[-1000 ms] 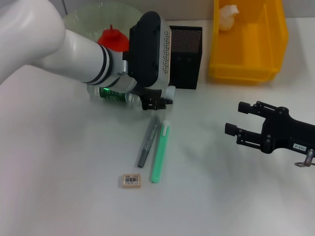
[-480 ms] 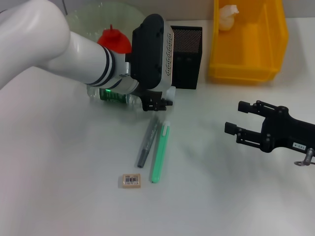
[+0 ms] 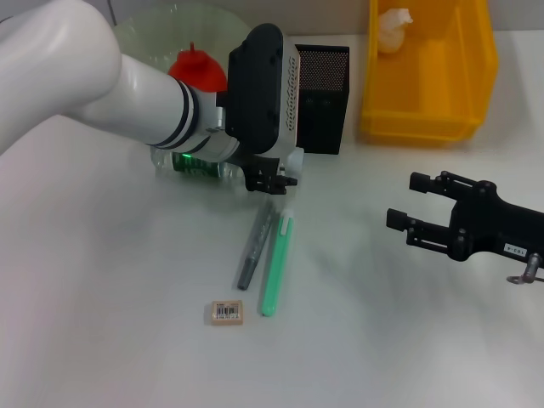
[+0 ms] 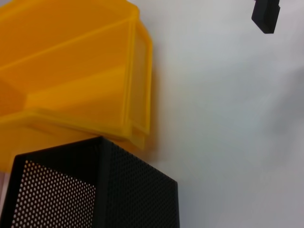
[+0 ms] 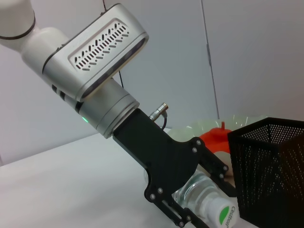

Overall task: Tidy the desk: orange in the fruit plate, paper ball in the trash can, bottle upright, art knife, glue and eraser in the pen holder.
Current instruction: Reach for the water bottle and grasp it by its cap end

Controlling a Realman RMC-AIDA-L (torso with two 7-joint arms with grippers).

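Fingers (image 5: 209,164) of the left gripper (image 5: 199,190) straddle the neck end of the bottle (image 5: 209,202), one black bar on each side of the clear plastic just behind the cap; whether they press it cannot be told. In the head view this gripper (image 3: 270,177) sits low over the desk (image 3: 102,297), with the lying bottle (image 3: 197,166) running out toward 9 o'clock beneath the wrist.

Right gripper (image 3: 406,206) hovers apart at the 3 o'clock side, its two fingers spread and holding nothing. Open desk lies between it and the items at centre.

Pen holder (image 3: 319,98) stands upright just beside the left gripper at 1 o'clock, near but not visibly touching. Trash can (image 3: 425,119) stands at 2 o'clock of the pen holder; the left wrist view shows the bin wall (image 4: 137,85) close to the mesh corner (image 4: 104,190) with a narrow gap. Paper ball (image 3: 393,27) lies inside the bin at its far left corner.

Orange (image 3: 197,68) rests in the fruit plate (image 3: 140,30) at the far edge, partly hidden by the left arm.

Grey pen-shaped tool (image 3: 255,246) and green art knife (image 3: 278,263) lie side by side at 6 o'clock of the left gripper. Eraser (image 3: 227,312) lies flat nearer still, just apart from the knife tip.
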